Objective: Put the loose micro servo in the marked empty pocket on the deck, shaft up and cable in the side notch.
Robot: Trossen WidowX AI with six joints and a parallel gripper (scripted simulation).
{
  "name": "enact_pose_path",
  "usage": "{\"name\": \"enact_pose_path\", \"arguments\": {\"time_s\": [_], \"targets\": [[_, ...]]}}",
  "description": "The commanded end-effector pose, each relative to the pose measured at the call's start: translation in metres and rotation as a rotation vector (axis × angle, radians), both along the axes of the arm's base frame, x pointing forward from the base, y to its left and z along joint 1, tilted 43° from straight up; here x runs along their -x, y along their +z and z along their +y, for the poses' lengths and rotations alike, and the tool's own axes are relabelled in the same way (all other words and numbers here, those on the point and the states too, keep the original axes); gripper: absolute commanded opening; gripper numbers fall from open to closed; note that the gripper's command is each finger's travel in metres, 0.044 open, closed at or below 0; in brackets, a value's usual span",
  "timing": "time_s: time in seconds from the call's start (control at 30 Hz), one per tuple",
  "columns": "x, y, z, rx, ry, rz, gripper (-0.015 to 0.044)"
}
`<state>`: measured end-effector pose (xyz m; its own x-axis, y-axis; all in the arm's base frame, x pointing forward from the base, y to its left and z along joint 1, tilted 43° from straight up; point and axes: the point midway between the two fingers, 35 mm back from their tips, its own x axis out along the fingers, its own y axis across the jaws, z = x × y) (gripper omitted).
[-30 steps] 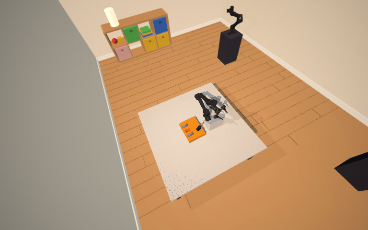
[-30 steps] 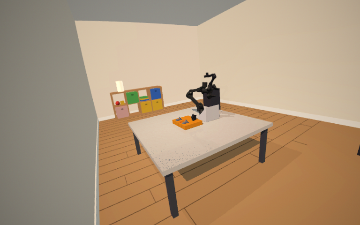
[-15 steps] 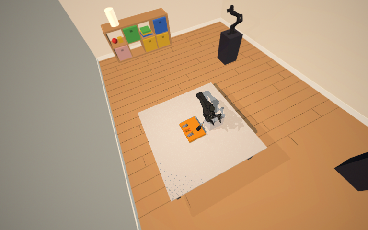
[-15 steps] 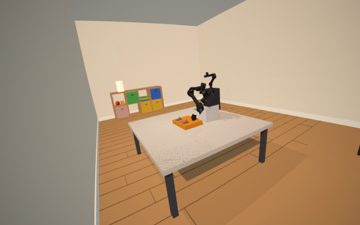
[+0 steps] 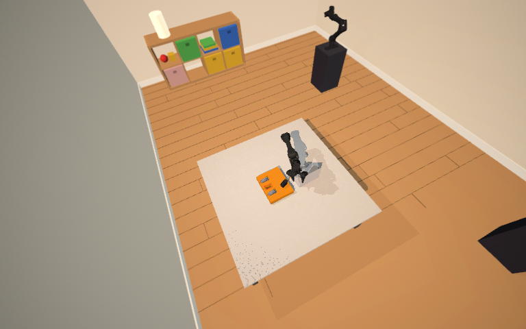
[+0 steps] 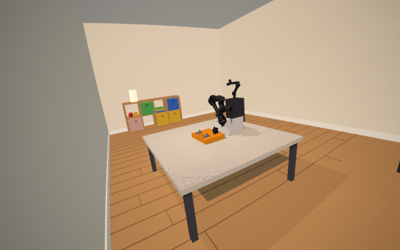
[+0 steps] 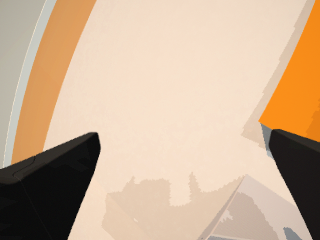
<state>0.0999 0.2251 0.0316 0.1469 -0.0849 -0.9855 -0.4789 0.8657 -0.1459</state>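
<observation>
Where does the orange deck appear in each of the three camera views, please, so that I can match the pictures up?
Top: the orange deck lies near the middle of the table, just left of the open gripper.
Exterior: the deck sits on the table's far half, in front of the arm's white base.
Wrist: only its corner shows, at the right edge above the right finger.
Shared landmark: the white base, in all three views.

A wooden cubby shelf [image 5: 194,49] with coloured bins stands against the far wall, a cream cylinder [image 5: 159,24] on top.
</observation>
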Motion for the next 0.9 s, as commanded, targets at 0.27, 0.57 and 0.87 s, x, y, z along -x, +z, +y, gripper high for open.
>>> {"name": "enact_pose_path", "arguments": {"time_s": [0.27, 0.57, 0.87], "targets": [[-0.046, 0.004, -0.066, 0.378, -0.136, -0.003, 0.0440], [-0.069, 0.016, -0.109, 0.630, -0.194, 0.048, 0.0440], [-0.070, 0.006, -0.119, 0.634, -0.195, 0.049, 0.0440]]}}
